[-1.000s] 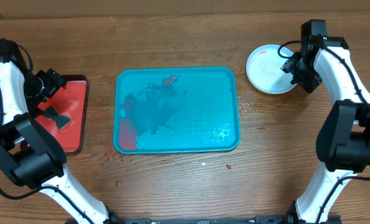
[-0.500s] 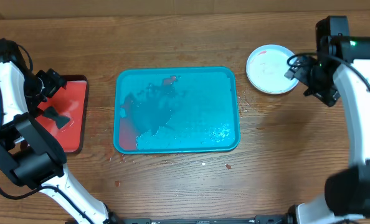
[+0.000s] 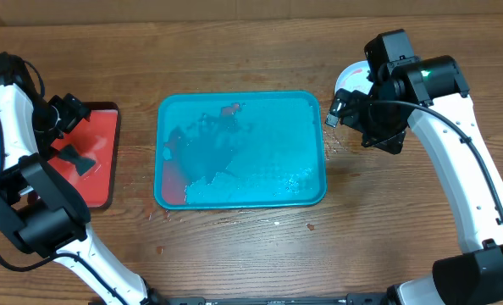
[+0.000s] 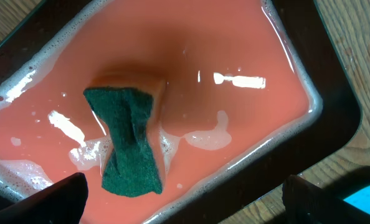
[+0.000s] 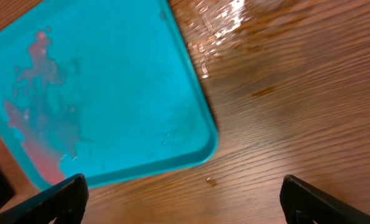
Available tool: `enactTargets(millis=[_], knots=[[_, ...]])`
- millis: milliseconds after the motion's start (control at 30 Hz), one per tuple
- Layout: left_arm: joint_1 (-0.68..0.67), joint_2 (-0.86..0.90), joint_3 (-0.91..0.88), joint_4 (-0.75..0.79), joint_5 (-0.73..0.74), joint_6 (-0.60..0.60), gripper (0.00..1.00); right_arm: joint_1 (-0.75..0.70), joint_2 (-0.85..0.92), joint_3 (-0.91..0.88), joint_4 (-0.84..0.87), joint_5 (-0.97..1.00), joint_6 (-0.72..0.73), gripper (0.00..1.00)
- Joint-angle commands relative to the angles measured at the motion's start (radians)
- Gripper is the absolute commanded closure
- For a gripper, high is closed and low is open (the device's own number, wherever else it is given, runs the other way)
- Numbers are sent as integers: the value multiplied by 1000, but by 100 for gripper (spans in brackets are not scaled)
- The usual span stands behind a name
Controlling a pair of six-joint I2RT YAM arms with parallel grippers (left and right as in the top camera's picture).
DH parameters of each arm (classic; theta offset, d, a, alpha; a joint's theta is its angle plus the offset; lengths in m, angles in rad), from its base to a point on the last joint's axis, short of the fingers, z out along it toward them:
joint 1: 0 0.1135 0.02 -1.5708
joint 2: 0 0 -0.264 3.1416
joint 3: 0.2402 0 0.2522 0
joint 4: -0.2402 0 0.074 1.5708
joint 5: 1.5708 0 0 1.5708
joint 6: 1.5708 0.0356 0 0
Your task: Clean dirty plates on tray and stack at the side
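Note:
The teal tray (image 3: 260,169) lies mid-table, wet, with reddish liquid pooled in its front left corner; no plates are on it. It also shows in the right wrist view (image 5: 110,93). A white plate (image 3: 351,78) sits at the back right, mostly hidden by my right arm. The yellow-green and light blue plates are not visible. My right gripper (image 3: 332,113) is open and empty, just off the tray's right edge above bare wood (image 5: 185,199). My left gripper (image 3: 65,112) is open and empty over the red tray (image 4: 185,199).
A red tray with a dark rim (image 3: 107,182) at the left holds pink soapy water and a green sponge (image 4: 128,140), which also shows in the overhead view (image 3: 75,158). Water spots lie on the wood by the teal tray's right corner (image 5: 222,18).
My right arm has swung left from beside the white plate to the teal tray's right edge, now covering most of the plate. The left arm has not moved.

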Motion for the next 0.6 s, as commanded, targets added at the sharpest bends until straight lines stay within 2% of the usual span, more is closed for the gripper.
enactTargets(millis=[0, 300, 567], knots=[[-8, -10, 19, 1, 6, 8, 0, 1, -8, 1, 1, -32, -5, 0], [-6, -10, 19, 1, 6, 8, 0, 0, -8, 1, -71, -8, -12, 0], [-7, -10, 19, 1, 6, 8, 0, 0, -12, 0, -66, 58, -13, 0]])
